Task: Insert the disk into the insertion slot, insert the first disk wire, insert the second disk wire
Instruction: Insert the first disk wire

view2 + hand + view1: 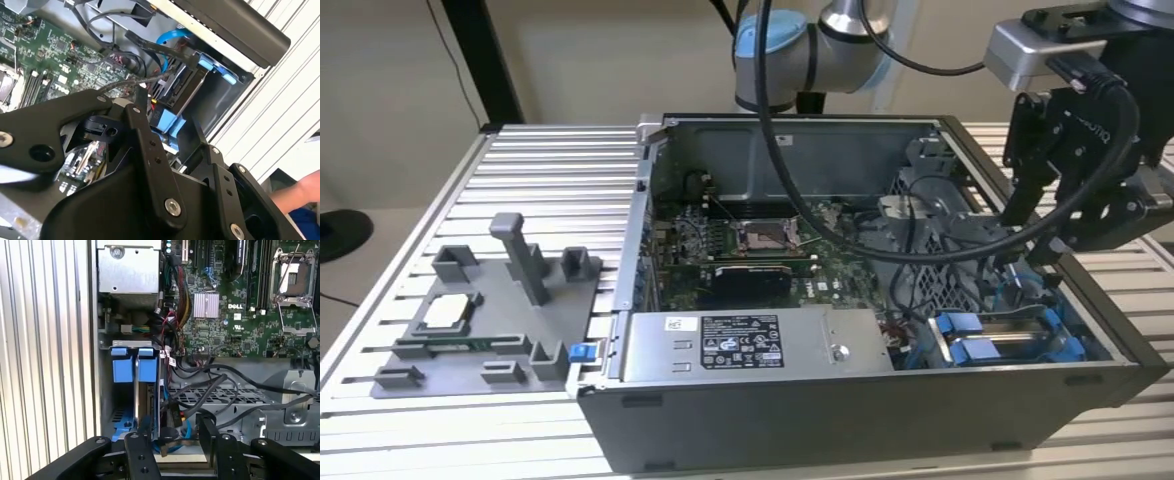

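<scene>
I saw the gripper [175, 422] hanging just over the slot [104, 390] at the case's [854, 430] corner, exterior view's right, fingers [206, 427] spread apart. The disk [176, 86] sat inside that slot, a blue cable [172, 36] beside it.

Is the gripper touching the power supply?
Apart. The first wrist view shows the blue carrier lying between the gripper and the power supply.

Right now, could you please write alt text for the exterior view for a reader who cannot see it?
The robot's hand hangs over the blue-fitted insertion slot at the exterior view's right end of an open computer case. Inside are a motherboard and a grey power supply box; a grey fixture sits on the table to the exterior view's left.
</scene>
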Motion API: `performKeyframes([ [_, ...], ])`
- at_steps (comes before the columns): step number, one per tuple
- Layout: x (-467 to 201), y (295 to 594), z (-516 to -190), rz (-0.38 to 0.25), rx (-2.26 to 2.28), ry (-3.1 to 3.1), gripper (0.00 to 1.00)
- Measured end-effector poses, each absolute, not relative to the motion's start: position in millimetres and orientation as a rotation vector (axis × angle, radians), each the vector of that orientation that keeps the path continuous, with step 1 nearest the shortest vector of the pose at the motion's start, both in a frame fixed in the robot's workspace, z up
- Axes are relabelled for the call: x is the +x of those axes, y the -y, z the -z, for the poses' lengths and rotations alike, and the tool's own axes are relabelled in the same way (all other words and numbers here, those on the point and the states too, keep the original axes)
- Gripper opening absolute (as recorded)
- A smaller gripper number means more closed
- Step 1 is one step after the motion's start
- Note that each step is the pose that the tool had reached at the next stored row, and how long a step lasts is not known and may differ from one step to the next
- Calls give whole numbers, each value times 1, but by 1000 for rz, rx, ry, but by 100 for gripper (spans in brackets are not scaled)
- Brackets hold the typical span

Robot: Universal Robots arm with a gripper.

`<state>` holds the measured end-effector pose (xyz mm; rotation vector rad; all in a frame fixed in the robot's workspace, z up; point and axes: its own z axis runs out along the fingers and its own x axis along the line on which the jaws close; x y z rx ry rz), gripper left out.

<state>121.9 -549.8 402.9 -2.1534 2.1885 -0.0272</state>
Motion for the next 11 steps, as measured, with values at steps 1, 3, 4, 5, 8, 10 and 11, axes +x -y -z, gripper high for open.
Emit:
performKeyframes([
  [1, 120, 550, -402, 28, -2153, -2189, 100],
  [3, 118, 550, -400, 27, -2153, -2189, 100],
  [4, 117, 550, -399, 27, -2153, -2189, 100],
  [5, 117, 550, -399, 27, -2153, -2189, 100],
  [8, 117, 551, -398, 27, -2153, -2189, 100],
  [10, 117, 551, -398, 27, -2153, -2189, 100],
  [11, 117, 551, -398, 27, -2153, -2189, 100],
])
